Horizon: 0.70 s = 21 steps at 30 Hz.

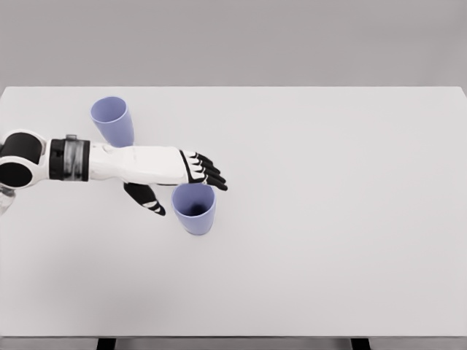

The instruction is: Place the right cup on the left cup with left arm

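Observation:
Two lavender cups stand upright on the white table (328, 219). The left cup (112, 120) is at the back left; the right cup (194, 208) is nearer the front, left of the middle. My left hand (188, 188) reaches in from the left edge and hovers just behind and left of the right cup's rim. Its fingers (208, 172) are stretched out over the rim's far side, its thumb (146, 198) points down to the cup's left. The hand is open and holds nothing. Its forearm passes just in front of the left cup.
The table's front edge (233, 337) runs along the bottom of the view, with dark legs showing below it. A plain grey wall lies behind the table.

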Motion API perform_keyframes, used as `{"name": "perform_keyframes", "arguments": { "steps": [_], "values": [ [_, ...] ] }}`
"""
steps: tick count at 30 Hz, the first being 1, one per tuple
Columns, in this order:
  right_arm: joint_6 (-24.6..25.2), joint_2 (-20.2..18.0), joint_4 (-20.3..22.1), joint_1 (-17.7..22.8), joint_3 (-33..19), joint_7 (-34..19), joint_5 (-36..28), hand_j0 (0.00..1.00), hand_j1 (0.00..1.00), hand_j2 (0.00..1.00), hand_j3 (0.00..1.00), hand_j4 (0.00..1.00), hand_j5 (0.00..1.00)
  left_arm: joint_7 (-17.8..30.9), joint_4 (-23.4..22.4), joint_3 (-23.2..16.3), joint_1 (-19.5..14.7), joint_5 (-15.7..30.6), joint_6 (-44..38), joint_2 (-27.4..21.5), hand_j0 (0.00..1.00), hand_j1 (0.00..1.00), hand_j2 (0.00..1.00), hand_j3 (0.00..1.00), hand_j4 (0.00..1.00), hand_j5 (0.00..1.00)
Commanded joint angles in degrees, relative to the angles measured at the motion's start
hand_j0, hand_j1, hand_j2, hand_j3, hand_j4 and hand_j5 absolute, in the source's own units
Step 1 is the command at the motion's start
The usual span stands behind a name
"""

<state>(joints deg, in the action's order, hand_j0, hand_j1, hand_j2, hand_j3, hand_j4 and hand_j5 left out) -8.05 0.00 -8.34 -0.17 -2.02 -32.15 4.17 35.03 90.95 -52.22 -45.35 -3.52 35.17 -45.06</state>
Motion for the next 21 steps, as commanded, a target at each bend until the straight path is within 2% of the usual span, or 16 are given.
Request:
{"name": "perform_keyframes", "arguments": {
  "steps": [1,13,21],
  "values": [
    [-0.03,0.00,-0.01,0.00,0.00,-0.02,0.05,1.00,1.00,1.00,1.00,1.00,1.00,-0.03,0.02,0.10,0.00,0.18,-0.17,0.23,1.00,1.00,1.00,1.00,1.00,1.00],
    [-0.03,0.00,-0.01,0.09,0.00,-0.02,0.05,1.00,1.00,1.00,1.00,1.00,1.00,-0.03,-0.25,0.10,0.26,0.18,-0.17,0.76,1.00,1.00,1.00,1.00,1.00,1.00],
    [-0.03,0.00,-0.01,0.09,0.00,-0.02,0.05,1.00,1.00,1.00,1.00,1.00,1.00,-0.03,-2.71,0.01,0.26,-0.96,-0.17,1.90,1.00,1.00,1.00,1.00,1.00,1.00]
  ]
}}
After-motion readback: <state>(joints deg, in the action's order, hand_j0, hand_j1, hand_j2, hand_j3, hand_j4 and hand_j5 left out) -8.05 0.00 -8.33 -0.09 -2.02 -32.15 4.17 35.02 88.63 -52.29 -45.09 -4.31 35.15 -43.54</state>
